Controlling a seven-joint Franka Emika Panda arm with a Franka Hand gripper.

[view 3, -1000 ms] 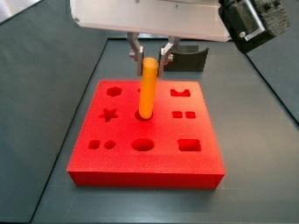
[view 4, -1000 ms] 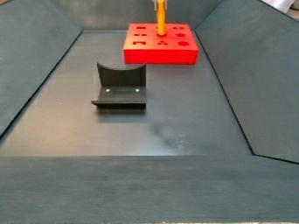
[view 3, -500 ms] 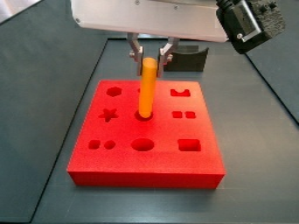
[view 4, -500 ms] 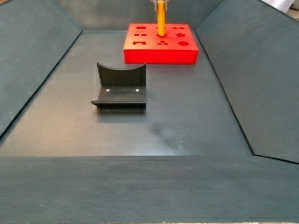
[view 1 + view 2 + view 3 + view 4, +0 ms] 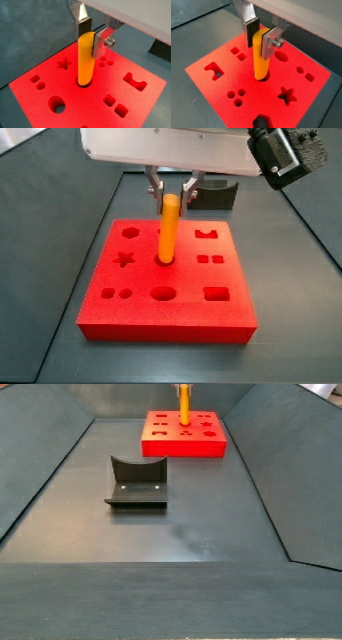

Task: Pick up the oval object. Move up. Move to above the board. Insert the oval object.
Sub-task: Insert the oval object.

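Observation:
The oval object [image 5: 85,57], a slim orange-yellow peg, stands upright over the red board [image 5: 47,97] with its lower end just over a hole near the board's middle. In both wrist views my gripper [image 5: 89,36] is shut on the peg's upper end, silver fingers on either side. The peg [image 5: 262,62] ends just above a hole. In both side views the peg [image 5: 167,230] hangs over the board [image 5: 167,323] under the gripper [image 5: 171,194]; far off, the peg [image 5: 183,404] stands over the board [image 5: 183,447].
The dark fixture [image 5: 136,482] sits on the grey floor mid-bin, well away from the board. In one side view it stands behind the board. Sloped bin walls [image 5: 47,474] flank the floor. Star, hexagon, circle and square cut-outs surround the peg.

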